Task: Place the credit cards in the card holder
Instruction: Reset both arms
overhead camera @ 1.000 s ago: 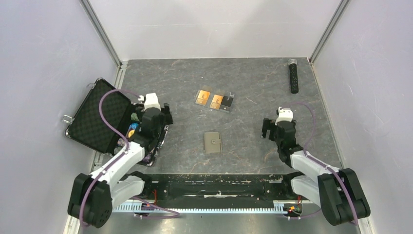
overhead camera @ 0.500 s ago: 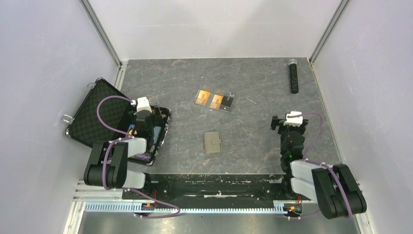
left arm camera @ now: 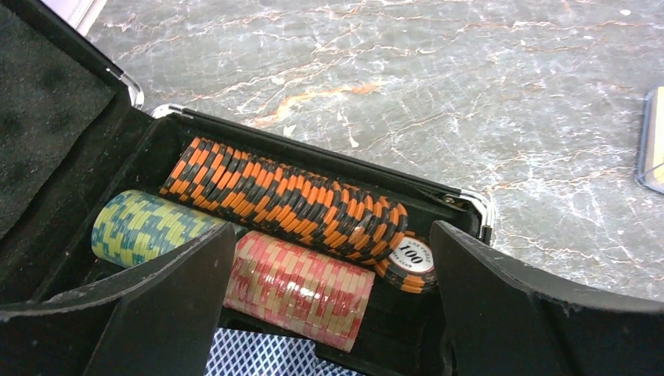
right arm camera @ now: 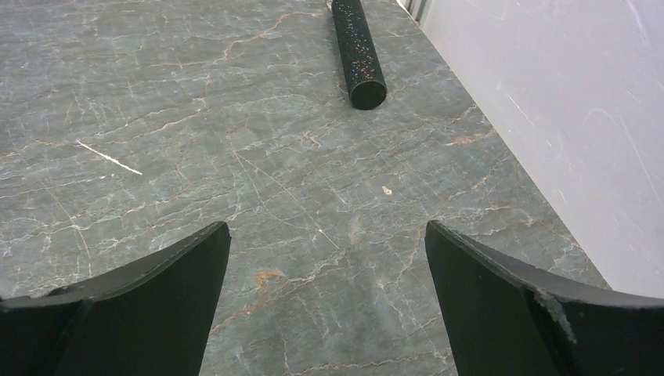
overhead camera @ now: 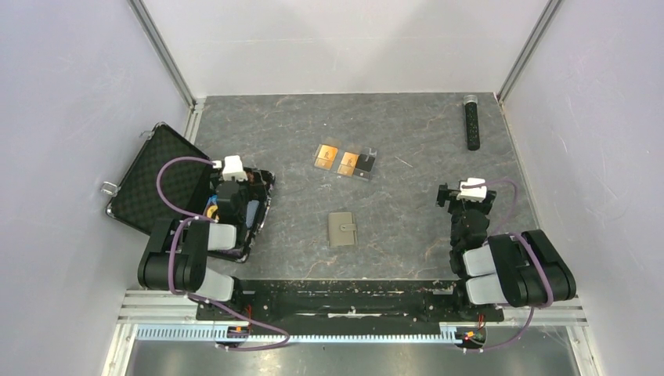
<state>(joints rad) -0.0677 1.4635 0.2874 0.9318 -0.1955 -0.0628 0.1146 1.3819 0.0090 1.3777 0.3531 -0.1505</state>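
While left end effector (left arm camera: 329,229) and right end effector (right arm camera: 327,227) gape empty, flat cards (overhead camera: 338,159) may slip pinch; closed wallet (overhead camera: 342,229) blocks insertion.

Your top camera looks down from above and behind the arm bases, covering the whole table (overhead camera: 407,133). The left wrist camera peers forward between the left gripper's (left arm camera: 330,231) spread fingers, close over the open poker-chip case (left arm camera: 47,117). The right gripper's (right arm camera: 326,227) camera skims low toward the black tube (right arm camera: 356,47). Case and tube both appear from above too, at far left and far right.
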